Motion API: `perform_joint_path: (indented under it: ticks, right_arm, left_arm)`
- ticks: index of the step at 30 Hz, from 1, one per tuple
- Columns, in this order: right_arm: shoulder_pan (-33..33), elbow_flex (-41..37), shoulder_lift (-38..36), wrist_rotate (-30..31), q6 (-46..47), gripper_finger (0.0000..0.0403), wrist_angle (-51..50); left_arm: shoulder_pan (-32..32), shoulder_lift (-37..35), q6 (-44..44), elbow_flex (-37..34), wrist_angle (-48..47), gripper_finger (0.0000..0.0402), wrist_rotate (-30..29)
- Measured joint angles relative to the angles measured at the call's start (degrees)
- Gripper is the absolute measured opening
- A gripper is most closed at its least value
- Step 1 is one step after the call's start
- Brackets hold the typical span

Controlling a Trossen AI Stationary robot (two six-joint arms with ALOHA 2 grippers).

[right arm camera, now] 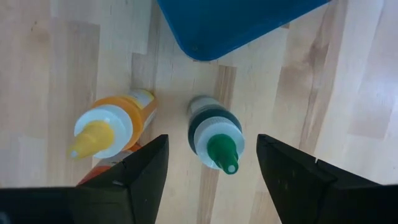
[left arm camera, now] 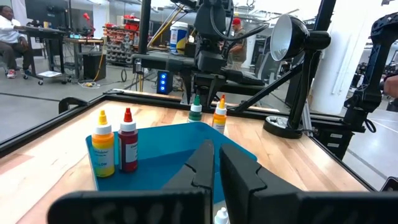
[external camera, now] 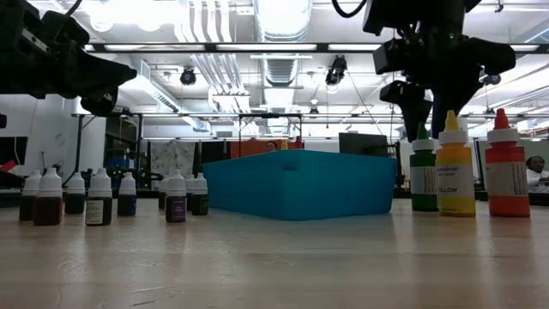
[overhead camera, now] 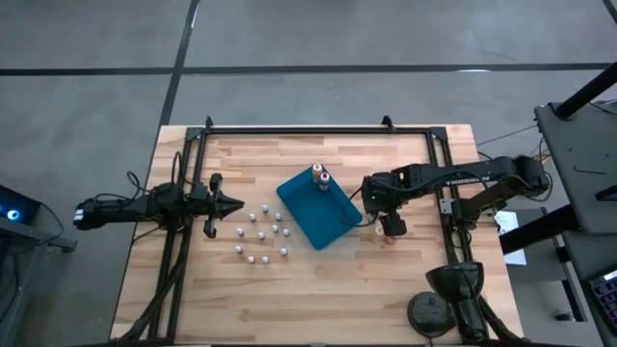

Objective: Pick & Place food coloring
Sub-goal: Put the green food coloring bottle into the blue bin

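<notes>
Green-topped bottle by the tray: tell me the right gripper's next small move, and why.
Probably lower straight down. The right gripper hangs open above the green-topped bottle, whose cap sits between the fingers. The yellow-topped bottle stands close beside it, outside the gap, so a straight descent should avoid knocking it.

Robotics lab or workshop: exposed ceiling ducts, equipment racks and a seated person are seen beyond the wooden table.

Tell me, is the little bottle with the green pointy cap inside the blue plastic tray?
No, the green-capped bottle stands on the bare wooden table just outside the blue tray's corner, under the open right gripper.
</notes>
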Motion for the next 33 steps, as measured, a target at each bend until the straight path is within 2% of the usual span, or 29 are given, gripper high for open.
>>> perform_joint_path:
  ticks: [13,25,33]
  right_arm:
    - [-0.11,-1.01,0.00,0.01,-0.19,0.0188,0.93]
    - [-0.11,-3.01,0.00,0.02,-0.19,0.0175,2.37]
    - [-0.11,-3.12,0.02,0.00,-0.01,0.0117,2.44]
  left_arm:
    - [0.02,0.01,0.00,0.00,0.01,0.0000,0.02]
    - [0.01,0.02,0.00,0.01,0.01,0.0000,0.02]
    - [-0.01,0.00,0.00,-0.02,-0.01,0.0000,0.00]
